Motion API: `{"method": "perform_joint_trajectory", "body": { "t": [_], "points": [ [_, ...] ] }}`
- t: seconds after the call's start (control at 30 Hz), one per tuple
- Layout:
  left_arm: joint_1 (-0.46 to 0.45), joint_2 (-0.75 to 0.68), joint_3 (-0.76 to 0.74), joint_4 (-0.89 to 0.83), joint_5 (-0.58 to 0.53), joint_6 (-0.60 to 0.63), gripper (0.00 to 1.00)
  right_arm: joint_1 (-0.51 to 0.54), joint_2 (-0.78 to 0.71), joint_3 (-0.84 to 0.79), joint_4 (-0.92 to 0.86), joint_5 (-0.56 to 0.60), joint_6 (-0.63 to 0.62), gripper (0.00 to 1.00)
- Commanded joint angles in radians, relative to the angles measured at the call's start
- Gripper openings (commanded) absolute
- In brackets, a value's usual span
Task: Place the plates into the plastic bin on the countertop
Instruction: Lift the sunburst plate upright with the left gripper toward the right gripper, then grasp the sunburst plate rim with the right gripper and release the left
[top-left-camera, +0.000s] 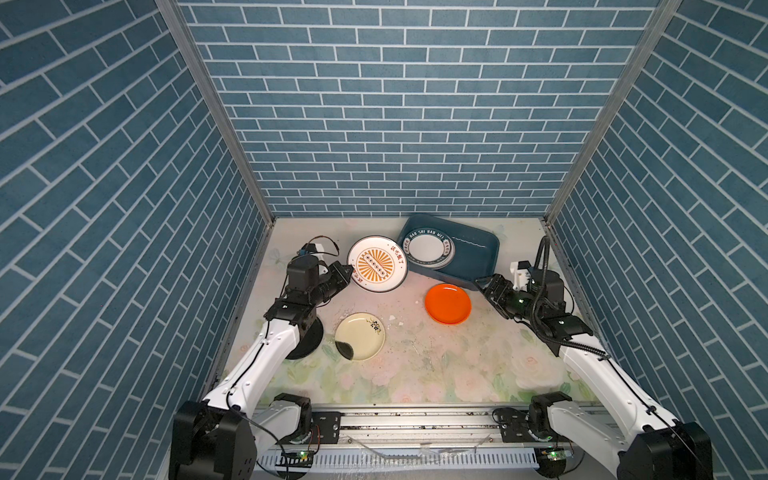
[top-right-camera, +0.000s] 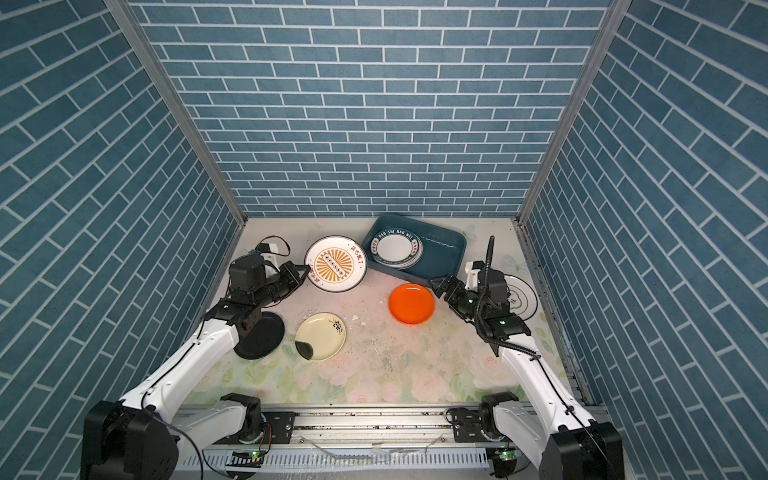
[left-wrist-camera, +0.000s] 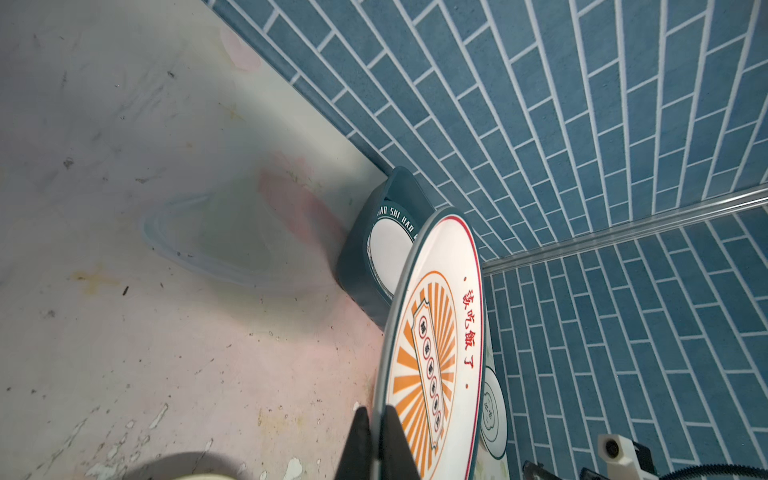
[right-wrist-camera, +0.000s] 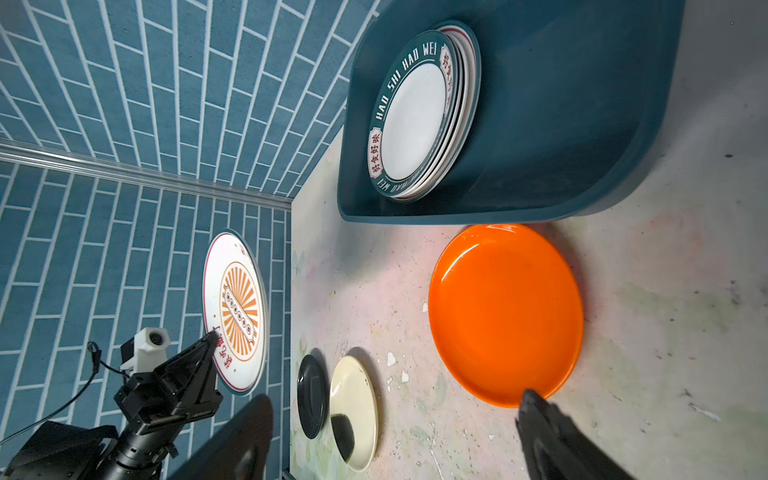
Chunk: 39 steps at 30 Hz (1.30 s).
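Observation:
My left gripper (top-left-camera: 351, 274) (left-wrist-camera: 376, 409) is shut on the rim of the white sunburst plate (top-left-camera: 377, 264) (left-wrist-camera: 432, 353), held tilted above the countertop (top-left-camera: 436, 365), left of the dark teal bin (top-left-camera: 469, 249) (right-wrist-camera: 561, 104). A stack of teal-rimmed lettered plates (top-left-camera: 430, 249) (right-wrist-camera: 415, 124) lies in the bin's left end. My right gripper (top-left-camera: 478, 284) (right-wrist-camera: 395, 397) is open and empty at the right edge of the orange plate (top-left-camera: 448, 304) (right-wrist-camera: 505, 316), which lies flat in front of the bin.
A cream plate (top-left-camera: 360, 336) with a dark patch and a black plate (top-right-camera: 259, 336) lie front left, the black one partly under my left arm. A white clover-outline plate (top-right-camera: 521, 301) lies behind my right arm. Blue brick walls close three sides. White chips litter the middle.

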Motion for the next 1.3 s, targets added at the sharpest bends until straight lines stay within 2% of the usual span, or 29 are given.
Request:
{"method": "perform_joint_trajectory", "body": {
  "t": [0.0,0.23,0.53,0.77,0.97,1.03,1.07,1.27],
  "points": [
    [-0.049,-0.027,-0.005,0.007,-0.057,-0.021,0.0,-0.001,-0.015,0.013,0.05,-0.039,0.037,0.92],
    [-0.18,-0.008,0.005,0.032,-0.105,-0.05,0.0,0.011,0.035,-0.018,0.2,-0.083,0.128,0.92],
    [-0.331,0.143,0.104,0.09,-0.116,-0.052,0.0,0.075,0.071,-0.012,0.253,-0.07,0.151,0.92],
    [-0.412,0.259,0.18,0.134,-0.116,-0.046,0.0,0.168,0.131,0.039,0.183,-0.01,0.116,0.87],
    [-0.444,0.294,0.218,0.147,-0.106,-0.047,0.0,0.183,0.131,0.07,0.073,0.05,0.053,0.83],
    [-0.447,0.304,0.225,0.152,-0.097,-0.049,0.0,0.183,0.126,0.065,0.074,0.059,0.05,0.78],
    [-0.448,0.308,0.231,0.152,-0.091,-0.051,0.0,0.183,0.126,0.06,0.079,0.06,0.049,0.72],
    [-0.45,0.315,0.245,0.154,-0.073,-0.052,0.0,0.183,0.135,0.052,0.095,0.065,0.063,0.27]
  ]
}}
